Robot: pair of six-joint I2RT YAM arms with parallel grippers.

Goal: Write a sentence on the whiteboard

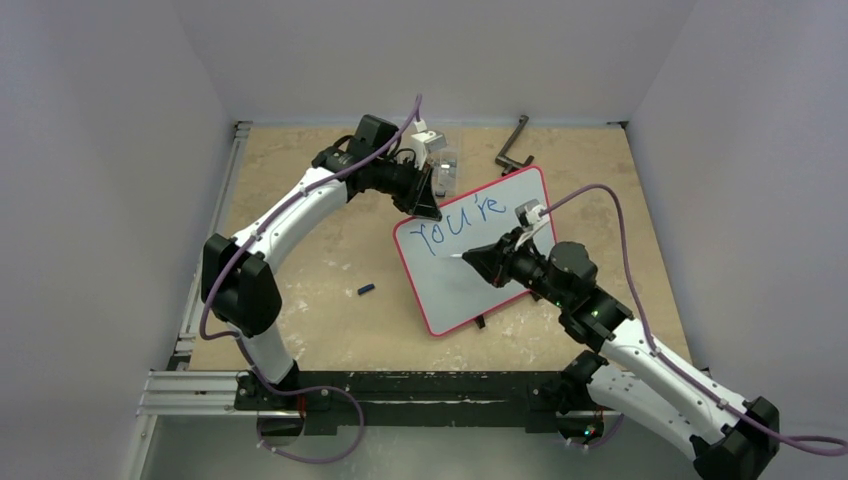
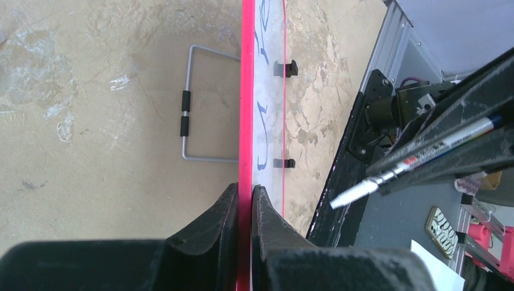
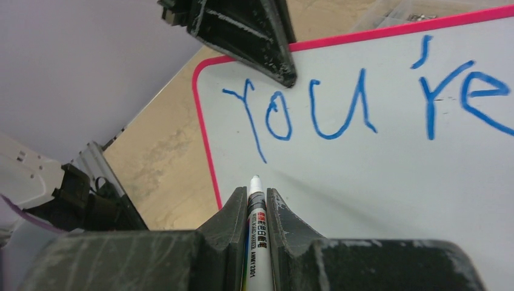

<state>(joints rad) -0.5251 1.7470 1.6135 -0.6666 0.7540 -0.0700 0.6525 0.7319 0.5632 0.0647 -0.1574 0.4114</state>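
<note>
The whiteboard (image 1: 470, 285), white with a red frame, stands tilted on the table. The sentence (image 1: 463, 225) on it reads "You're" in blue; in the right wrist view the sentence (image 3: 357, 109) fills the upper part of the whiteboard (image 3: 376, 182). My left gripper (image 1: 425, 208) is shut on the board's upper left edge; the left wrist view shows the left gripper (image 2: 244, 194) clamping the red whiteboard frame (image 2: 246, 91). My right gripper (image 3: 257, 197) is shut on a white marker (image 3: 257, 218). The marker's tip hovers just below the "Y".
A small blue cap (image 1: 366, 290) lies on the table left of the board. A black bent tool (image 1: 515, 148) and a clear box (image 1: 443, 172) sit near the back. A wire stand (image 2: 194, 103) lies behind the board. Metal rails (image 1: 195, 300) border the left side.
</note>
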